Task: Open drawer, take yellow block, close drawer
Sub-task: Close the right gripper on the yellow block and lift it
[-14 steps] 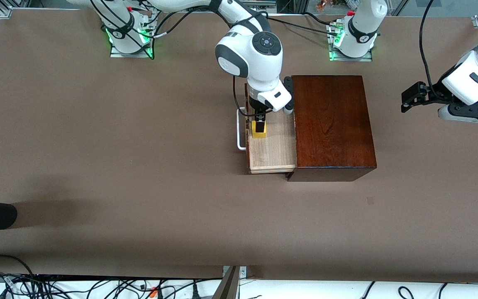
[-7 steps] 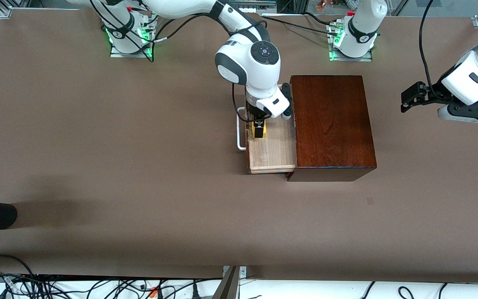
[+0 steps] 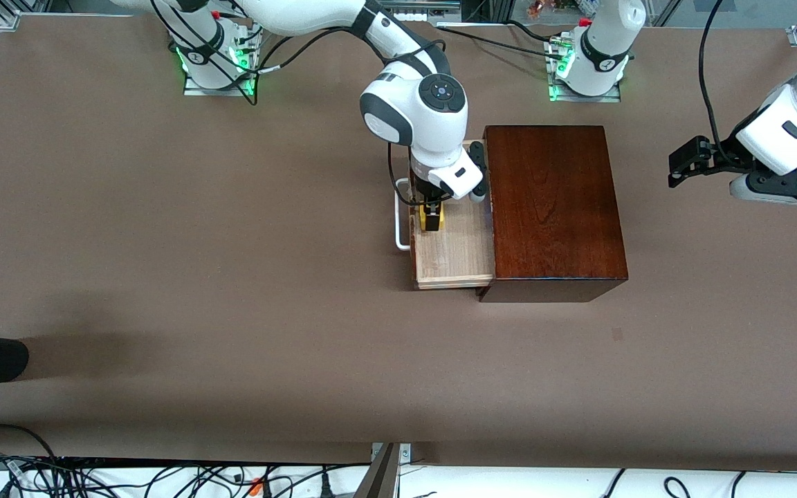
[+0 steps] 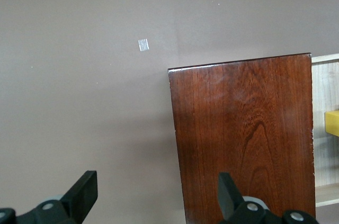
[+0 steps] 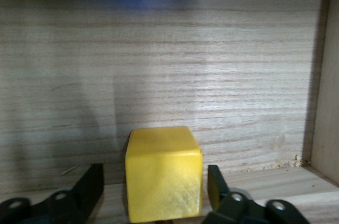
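1. Right pincer (image 3: 432,216) is down in the open drawer (image 3: 455,252), jaws astride the yellow block (image 3: 433,220) with gaps each side, not yet gripping. Step: grasp. Next, I judge: close, lift straight up.
2. Wooden box (image 3: 554,207) sits mid-bench.
3. Left pincer (image 3: 682,166) waits, jaws apart and empty, over the left arm's end of the bench.
4. Only the right wrist view shows those gaps.

The drawer (image 3: 455,252) stands pulled out of the glossy reddish-brown wooden box (image 3: 554,207), toward the right arm's end of the bench. Its pale wood floor is open to view, and its white U-shaped handle (image 3: 400,216) sticks out from the dark front. The yellow block (image 3: 432,220), a small bright cube, sits upright on the drawer floor close to the handle end.
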{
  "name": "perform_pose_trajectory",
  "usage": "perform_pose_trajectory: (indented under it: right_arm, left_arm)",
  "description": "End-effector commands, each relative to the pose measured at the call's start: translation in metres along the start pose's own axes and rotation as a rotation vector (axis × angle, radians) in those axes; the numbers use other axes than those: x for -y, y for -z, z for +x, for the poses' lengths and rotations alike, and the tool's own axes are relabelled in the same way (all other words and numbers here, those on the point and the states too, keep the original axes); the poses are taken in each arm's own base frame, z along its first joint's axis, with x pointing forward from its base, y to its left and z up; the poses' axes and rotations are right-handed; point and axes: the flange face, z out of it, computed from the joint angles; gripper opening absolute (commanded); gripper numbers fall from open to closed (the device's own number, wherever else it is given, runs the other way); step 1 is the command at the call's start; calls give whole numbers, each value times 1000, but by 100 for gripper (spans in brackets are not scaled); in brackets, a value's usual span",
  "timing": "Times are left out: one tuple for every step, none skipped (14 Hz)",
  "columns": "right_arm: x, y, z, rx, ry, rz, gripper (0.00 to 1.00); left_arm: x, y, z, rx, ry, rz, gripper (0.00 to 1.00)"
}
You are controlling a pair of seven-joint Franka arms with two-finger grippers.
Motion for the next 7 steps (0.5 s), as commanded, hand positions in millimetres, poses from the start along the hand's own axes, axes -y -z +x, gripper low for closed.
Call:
perform_pose_trajectory:
  right_arm:
    - [-3, 5, 5, -3, 0, -16, 23]
    - [-4, 9, 4, -8, -20, -17, 13]
    - [-5, 11, 4, -8, -49, -19, 2]
    - [-6, 12, 2, 0, -69, -16, 0]
    - [-8, 17, 1, 7, -72, -15, 0]
    - [-13, 31, -1, 14, -79, -15, 0]
    - [-17, 45, -2, 26, -89, -11, 0]
  left_arm:
    - [-2, 6, -2, -12, -17, -14, 100]
    - [-1, 6, -4, 1, -18, -13, 100]
    - [-1, 4, -4, 17, -22, -10, 100]
    - [-1, 4, -4, 17, -23, -6, 100]
    - [-2, 4, -4, 17, -26, -6, 100]
    - [-2, 3, -4, 18, -26, -6, 100]
    - [-2, -1, -2, 24, -28, -7, 100]
